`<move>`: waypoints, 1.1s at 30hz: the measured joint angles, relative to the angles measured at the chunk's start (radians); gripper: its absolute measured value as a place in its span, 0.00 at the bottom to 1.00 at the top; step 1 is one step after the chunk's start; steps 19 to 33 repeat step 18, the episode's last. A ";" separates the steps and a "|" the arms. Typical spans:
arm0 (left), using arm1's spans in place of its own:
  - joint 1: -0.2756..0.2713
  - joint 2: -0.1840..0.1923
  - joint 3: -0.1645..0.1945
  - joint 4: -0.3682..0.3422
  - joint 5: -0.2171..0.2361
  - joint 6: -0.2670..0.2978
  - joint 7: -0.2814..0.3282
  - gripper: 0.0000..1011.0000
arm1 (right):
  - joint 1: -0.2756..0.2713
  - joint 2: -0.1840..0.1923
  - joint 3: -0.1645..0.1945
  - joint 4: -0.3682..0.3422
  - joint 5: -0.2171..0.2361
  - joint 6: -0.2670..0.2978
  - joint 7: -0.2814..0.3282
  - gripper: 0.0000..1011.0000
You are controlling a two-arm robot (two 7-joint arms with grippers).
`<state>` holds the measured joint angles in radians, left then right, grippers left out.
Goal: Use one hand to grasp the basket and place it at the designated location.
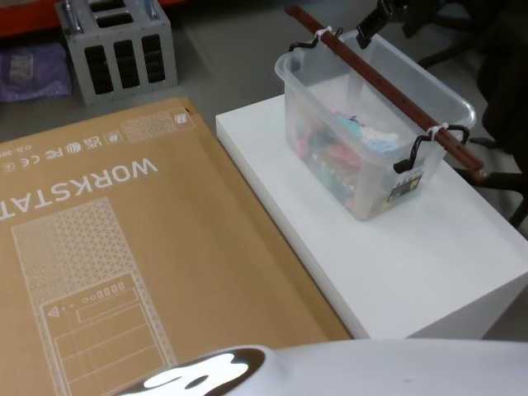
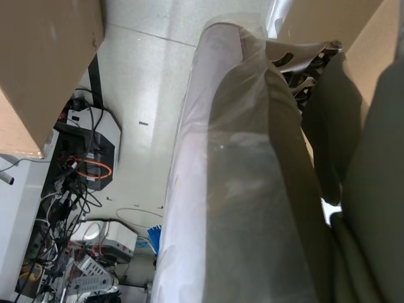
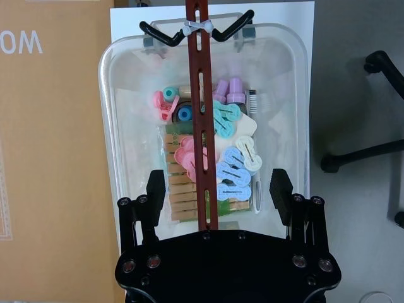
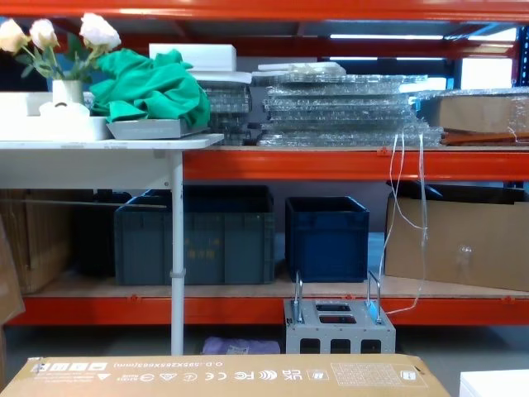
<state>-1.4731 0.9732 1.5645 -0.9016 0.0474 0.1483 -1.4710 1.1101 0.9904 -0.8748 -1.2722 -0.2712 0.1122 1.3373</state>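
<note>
The basket (image 1: 289, 82) is a clear plastic bin standing on a white pedestal (image 1: 429, 264) at the right. It holds coloured clips and wooden pegs. A reddish-brown bar handle (image 1: 388, 87) runs lengthwise over its top, tied to black hooks at both ends. My right gripper (image 1: 378, 23) hangs over the basket's far end. In the right wrist view the gripper (image 3: 218, 189) is open, one black finger (image 3: 156, 189) on each side of the bar handle (image 3: 201, 113), above the basket (image 3: 110, 126). Whether the fingers reach down to the bar's height I cannot tell.
A large flat cardboard box (image 1: 124, 247) lies left of the pedestal, close against it. A grey metal box (image 1: 115, 49) with loop handles stands on the floor behind. Chair legs (image 1: 462, 49) stand beyond the basket. The left wrist view looks past a plastic-wrapped part (image 2: 240, 189) to floor cables (image 2: 82, 170).
</note>
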 joint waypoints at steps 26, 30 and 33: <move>0.000 0.000 0.000 0.000 0.000 0.000 0.000 0.00 | 0.000 0.000 0.000 0.000 0.000 0.000 0.000 0.99; 0.000 0.000 0.000 0.000 0.000 0.000 0.000 0.00 | 0.000 0.000 0.000 0.000 0.000 0.000 0.000 0.99; 0.000 0.000 0.000 0.000 0.000 0.000 0.000 0.00 | 0.000 0.000 0.000 0.000 0.000 0.000 0.000 0.99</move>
